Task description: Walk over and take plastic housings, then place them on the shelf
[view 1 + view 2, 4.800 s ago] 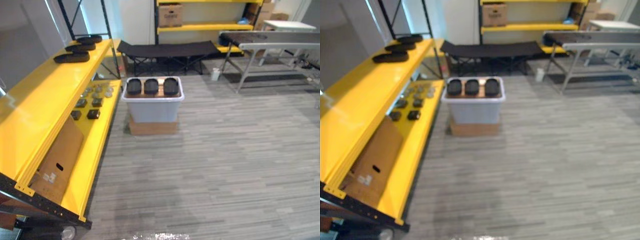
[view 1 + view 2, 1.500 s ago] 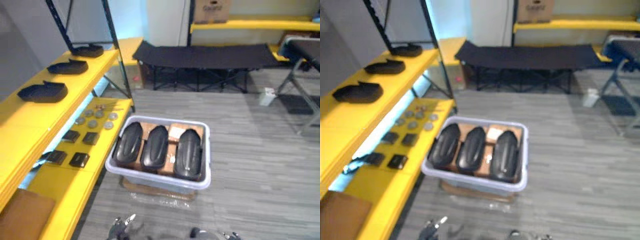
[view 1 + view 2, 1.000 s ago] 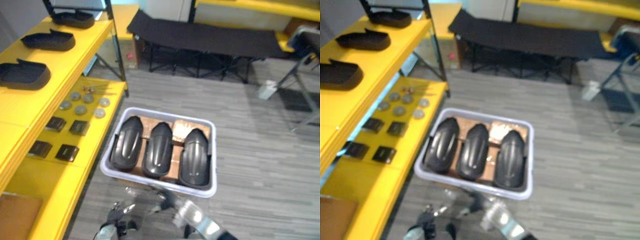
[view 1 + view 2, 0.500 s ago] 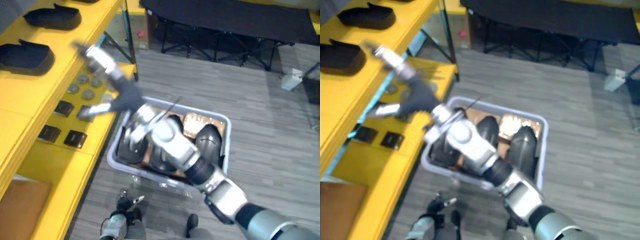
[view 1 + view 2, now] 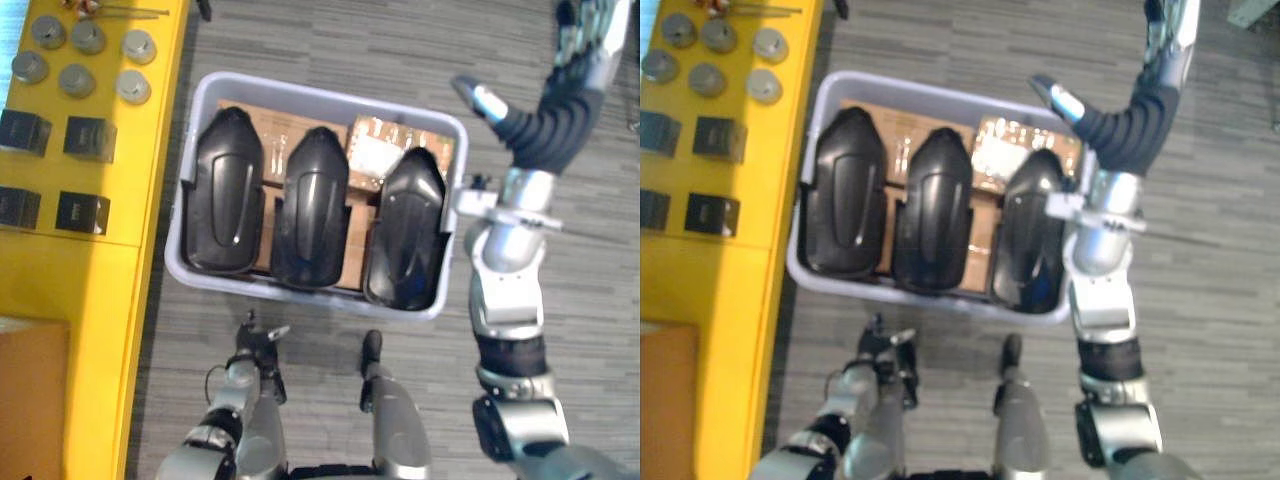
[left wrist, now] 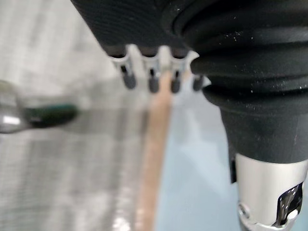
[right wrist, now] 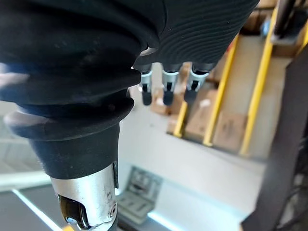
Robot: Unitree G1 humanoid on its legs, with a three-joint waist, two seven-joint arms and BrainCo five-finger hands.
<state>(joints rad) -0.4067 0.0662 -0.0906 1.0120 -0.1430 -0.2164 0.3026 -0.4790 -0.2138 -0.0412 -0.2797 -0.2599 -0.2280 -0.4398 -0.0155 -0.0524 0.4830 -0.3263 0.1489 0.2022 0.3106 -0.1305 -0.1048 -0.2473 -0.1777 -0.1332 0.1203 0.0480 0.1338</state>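
Task parts: three black plastic housings point(image 5: 312, 205) lie side by side, lengthwise, in a pale grey bin point(image 5: 300, 92) on a cardboard box on the floor point(image 5: 600, 300)
Left housing point(image 5: 840, 190): close along the bin's left wall
Middle housing point(image 5: 935, 205): between the other two, with narrow gaps on both sides where brown cardboard point(image 5: 385, 145) shows
Right housing point(image 5: 1030, 230): close to the right wall, its near end right up at the near rim
Bin edges: the left wall runs just beside the edge of the yellow shelf point(image 5: 100, 290), with a thin strip of floor between them
Shelf load: round metal discs point(image 5: 75, 75) and black square parts point(image 5: 80, 212) sit near its far end, and a cardboard box point(image 5: 30, 400) at the near end; a bare yellow stretch lies between the square parts and the box
Open room: wide bare floor to the right of the bin and beyond its far rim
Right robot hand point(image 5: 578, 60): raised over the floor, to the right of the bin's far right corner, fingers point(image 7: 168, 89) straight, thumb spread, nothing in it; its forearm stands just outside the right wall
Left robot hand point(image 5: 252, 345): low over the floor before the bin's near rim, apart from it, fingers point(image 6: 153, 79) relaxed and holding nothing
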